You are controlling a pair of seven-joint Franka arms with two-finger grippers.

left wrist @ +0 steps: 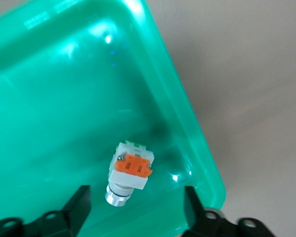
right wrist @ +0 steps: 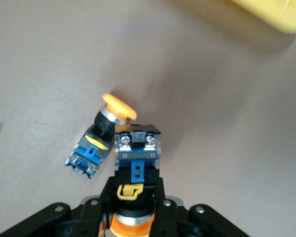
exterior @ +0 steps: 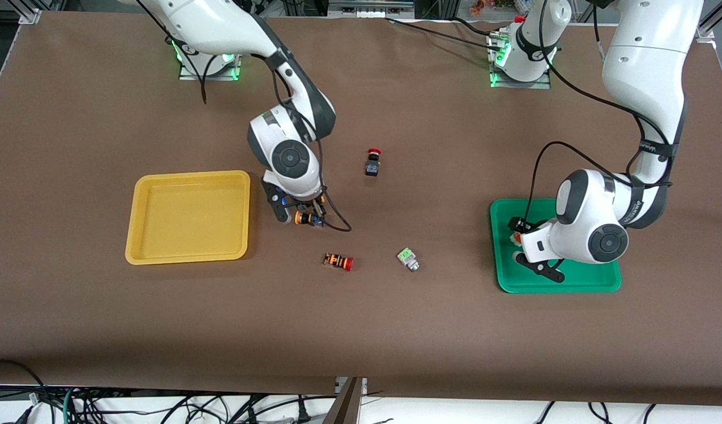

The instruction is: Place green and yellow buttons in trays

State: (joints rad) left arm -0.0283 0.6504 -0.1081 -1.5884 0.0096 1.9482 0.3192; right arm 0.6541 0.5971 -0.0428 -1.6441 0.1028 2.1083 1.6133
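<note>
Yellow button [right wrist: 133, 197] pinched in my right claw [right wrist: 134, 195], mid-frame beside the yellow tray [exterior: 187, 217]; could knock its twin [right wrist: 102, 136]. Left claw [left wrist: 133, 202] spread over the orange-faced button [left wrist: 131, 168] in the green tray [left wrist: 64, 98].

Brown paper-covered table [exterior: 102, 330] has 2 shallow plastic trays on it, yellow tray [exterior: 187, 257] toward the right arm's end, green tray [exterior: 558, 287] toward the left arm's. Between them lie a green-faced white square switch [exterior: 407, 259], an orange-striped red-capped switch [exterior: 338, 261], and a black red-mushroom switch [exterior: 373, 162] farther from the camera.

Yellow tray [right wrist: 274, 12] blurred and cropped at the right wrist view's edge; held button's cap [right wrist: 130, 228] cut off.
</note>
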